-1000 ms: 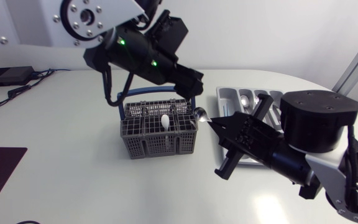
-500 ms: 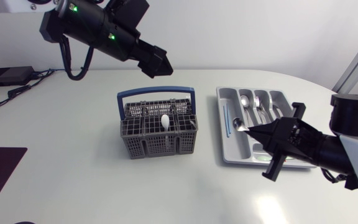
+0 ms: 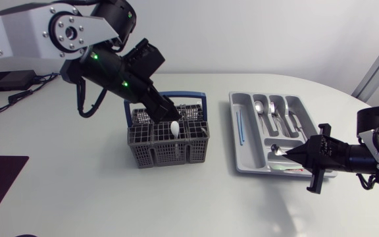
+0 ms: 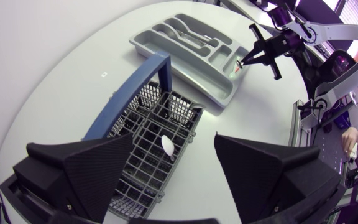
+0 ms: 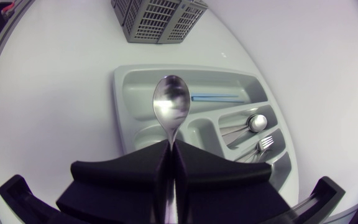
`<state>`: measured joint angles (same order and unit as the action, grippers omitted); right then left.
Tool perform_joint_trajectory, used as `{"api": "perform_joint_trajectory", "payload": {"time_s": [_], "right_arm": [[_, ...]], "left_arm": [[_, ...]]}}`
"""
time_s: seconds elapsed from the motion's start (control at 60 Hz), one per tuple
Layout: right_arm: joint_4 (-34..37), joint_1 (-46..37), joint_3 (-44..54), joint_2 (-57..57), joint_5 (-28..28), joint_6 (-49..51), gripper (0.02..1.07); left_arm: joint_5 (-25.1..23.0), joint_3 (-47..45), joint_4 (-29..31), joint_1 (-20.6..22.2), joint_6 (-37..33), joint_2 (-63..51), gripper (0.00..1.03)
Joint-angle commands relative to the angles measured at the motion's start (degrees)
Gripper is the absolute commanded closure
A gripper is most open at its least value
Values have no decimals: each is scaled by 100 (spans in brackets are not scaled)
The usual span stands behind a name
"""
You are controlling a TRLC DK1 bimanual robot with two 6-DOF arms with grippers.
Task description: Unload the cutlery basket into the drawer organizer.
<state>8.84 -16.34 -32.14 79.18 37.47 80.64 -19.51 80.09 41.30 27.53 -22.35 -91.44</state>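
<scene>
Right hand (image 3: 289,153) grips spoon (image 5: 171,104) over organizer (image 3: 233,135)

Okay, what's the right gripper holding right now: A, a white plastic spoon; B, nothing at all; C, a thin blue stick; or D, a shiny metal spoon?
D: the right wrist view shows the matte black right gripper shut on the handle of a shiny metal spoon, whose bowl sticks out ahead of it over the grey plastic drawer organizer.
</scene>
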Motion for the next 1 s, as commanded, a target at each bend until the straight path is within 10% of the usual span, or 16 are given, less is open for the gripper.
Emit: {"api": "perform_joint_trajectory", "payload": {"time_s": [0.0, 0.4, 0.683, 0.983], "right_arm": [[135, -133, -275, 353, 6, 576, 101], [487, -537, -776, 1311, -355, 1542, 100], [364, -660, -706, 1144, -451, 1314, 22], [390, -687, -214, 379, -276, 1200, 17]], "left_arm": [[-150, -222, -78, -28, -77, -173, 12], [-299, -548, -359, 24, -33, -401, 12], [-299, -767, -852, 33, 205, -480, 12], [-53, -978, -1177, 77, 416, -375, 12]]}}
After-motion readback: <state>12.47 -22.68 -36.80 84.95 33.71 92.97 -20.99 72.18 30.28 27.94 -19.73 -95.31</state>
